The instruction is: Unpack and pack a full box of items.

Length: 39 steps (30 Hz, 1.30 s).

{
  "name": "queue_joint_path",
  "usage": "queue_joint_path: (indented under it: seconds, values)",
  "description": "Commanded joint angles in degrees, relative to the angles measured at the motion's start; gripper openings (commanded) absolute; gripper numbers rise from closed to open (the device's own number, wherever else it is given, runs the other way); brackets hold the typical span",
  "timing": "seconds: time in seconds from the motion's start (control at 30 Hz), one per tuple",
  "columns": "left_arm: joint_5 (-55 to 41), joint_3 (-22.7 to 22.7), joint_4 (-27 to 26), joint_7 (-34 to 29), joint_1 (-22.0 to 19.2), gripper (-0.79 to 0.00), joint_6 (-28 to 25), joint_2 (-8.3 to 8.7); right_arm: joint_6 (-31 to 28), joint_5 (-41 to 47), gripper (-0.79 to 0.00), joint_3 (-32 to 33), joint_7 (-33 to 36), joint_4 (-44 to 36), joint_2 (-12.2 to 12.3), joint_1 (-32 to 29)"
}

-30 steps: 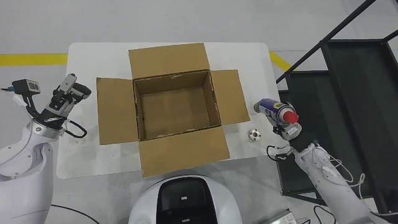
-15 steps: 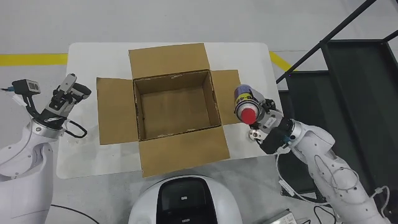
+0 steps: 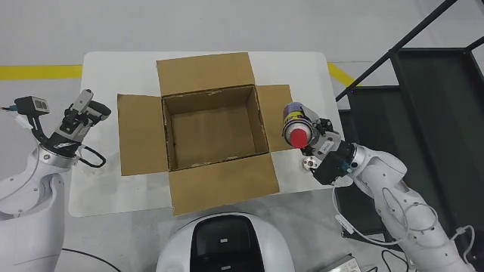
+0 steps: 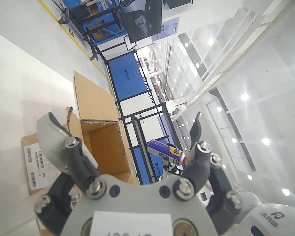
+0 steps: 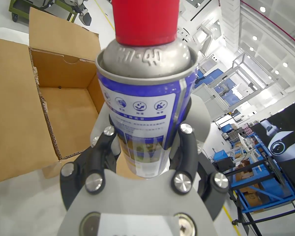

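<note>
Spray can (image 3: 296,126), red cap upward, now above right flap of box (image 3: 204,72), just beside opening. One second ago it was well right of box, past flap edge. Right gripper (image 3: 316,142) clamped on can body, carried it inward. Likely packing step: can next goes over opening and down. Left gripper (image 3: 91,109) left of box, fingers apart, holding nothing, not moved.

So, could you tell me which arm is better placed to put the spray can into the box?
The right: the right gripper is shut on the spray can, held close beside the open box. The left gripper is open and empty, out on the box's other side.
</note>
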Motion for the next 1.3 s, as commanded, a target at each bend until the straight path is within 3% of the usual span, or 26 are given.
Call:
queue_joint_path:
  seconds: [0.0,0.03,0.07,0.1,0.2,0.4,0.6,0.77,0.97,1.27]
  values:
    - [0.0,0.0,0.0,0.0,0.0,0.000,0.0,0.00,0.0,0.0,-0.785,0.0,0.0,0.0,0.0,0.0]
    - [0.0,0.0,0.0,0.0,0.0,0.000,0.0,0.00,0.0,0.0,-0.705,0.0,0.0,0.0,0.0,0.0]
    - [0.0,0.0,0.0,0.0,0.0,0.000,0.0,0.00,0.0,0.0,-0.573,0.0,0.0,0.0,0.0,0.0]
    - [0.0,0.0,0.0,0.0,0.0,0.000,0.0,0.00,0.0,0.0,-0.785,0.0,0.0,0.0,0.0,0.0]
    - [0.0,0.0,0.0,0.0,0.0,0.000,0.0,0.00,-1.7,-1.0,-0.785,-0.3,2.9,-1.3,0.0,0.6]
    - [0.0,0.0,0.0,0.0,0.0,0.000,0.0,0.00,-17.1,-4.7,-0.785,-5.0,18.7,-6.8,0.1,11.1]
    - [0.0,0.0,0.0,0.0,0.0,0.000,0.0,0.00,-29.1,-3.9,-0.785,-16.7,33.7,-6.7,-1.7,25.4]
    - [0.0,0.0,0.0,0.0,0.0,0.000,0.0,0.00,-36.8,-2.6,-0.785,-29.3,48.1,-4.6,-4.7,37.2]
    - [0.0,0.0,0.0,0.0,0.0,0.000,0.0,0.00,-36.8,8.7,-0.785,-42.8,62.5,6.3,-10.1,50.1]
    - [0.0,0.0,0.0,0.0,0.0,0.000,0.0,0.00,-32.9,22.4,-0.785,-54.1,73.1,24.8,-18.2,61.8]
